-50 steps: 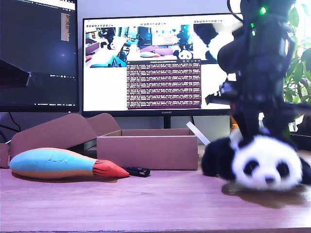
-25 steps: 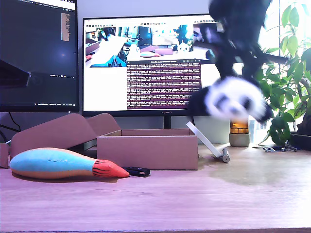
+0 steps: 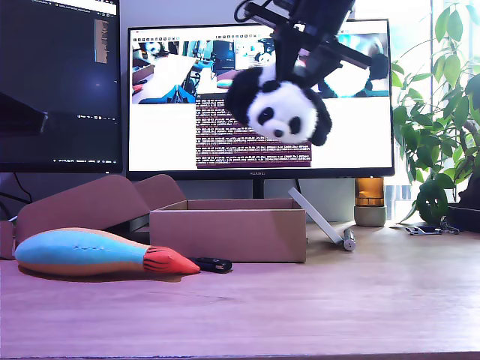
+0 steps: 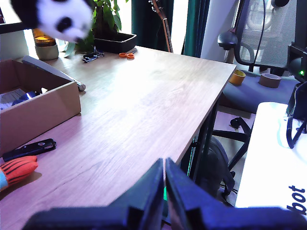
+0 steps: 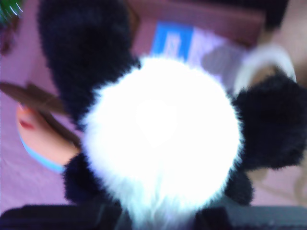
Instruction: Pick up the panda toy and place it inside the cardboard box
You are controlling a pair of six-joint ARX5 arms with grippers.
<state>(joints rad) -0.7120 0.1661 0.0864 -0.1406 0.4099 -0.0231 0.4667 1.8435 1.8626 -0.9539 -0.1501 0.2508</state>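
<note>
While still short of release, pick done: panda toy (image 3: 280, 105) hangs head-down, clamped in my second gripper (image 3: 304, 46), high above the cardboard box (image 3: 228, 234), nearer its far end on the exterior view's right. Lowering and letting go left. Closer in, my first gripper (image 4: 164, 184) idle, pressed closed, over the desk edge. Beyond, monitor close behind; box walls low.

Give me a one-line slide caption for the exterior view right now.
My second claw holds the panda toy in the air above the open cardboard box.

Wooden desk (image 3: 360, 300) with two monitors (image 3: 187, 97); leafy plant (image 3: 439, 112); office chair (image 4: 268, 43) beside.
</note>
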